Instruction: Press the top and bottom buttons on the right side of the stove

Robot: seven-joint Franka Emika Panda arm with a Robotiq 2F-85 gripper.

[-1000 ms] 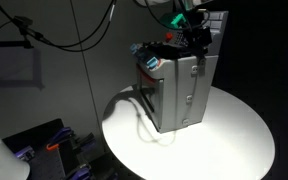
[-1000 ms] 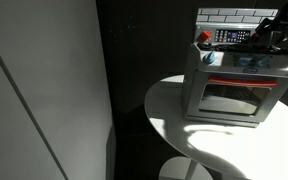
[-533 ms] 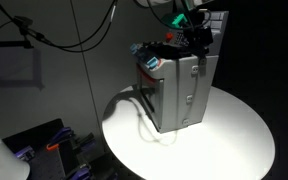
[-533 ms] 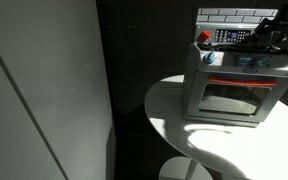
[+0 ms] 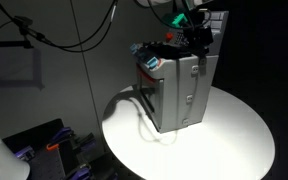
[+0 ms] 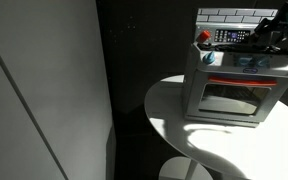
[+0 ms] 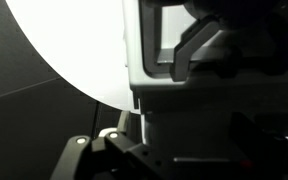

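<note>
The small grey toy stove (image 5: 181,92) stands on a round white table (image 5: 234,135); it also shows from the front, with its glass door and handle, in an exterior view (image 6: 231,92). Its tiled back panel (image 6: 229,16) rises behind dark burners. My gripper (image 5: 196,38) hangs over the top of the stove at its far side, down among the burners and controls; in an exterior view (image 6: 272,33) it is at the top right of the stove. The wrist view is dark and close on the stove's body (image 7: 154,40). Whether the fingers are open or shut is not visible.
The table (image 6: 209,140) is small, with dark drop-offs all round. The shadow of a hanging cable (image 5: 139,115) runs from the stove's side across the table. A pale wall panel (image 6: 44,90) stands at one side. Cluttered gear (image 5: 64,150) lies below the table.
</note>
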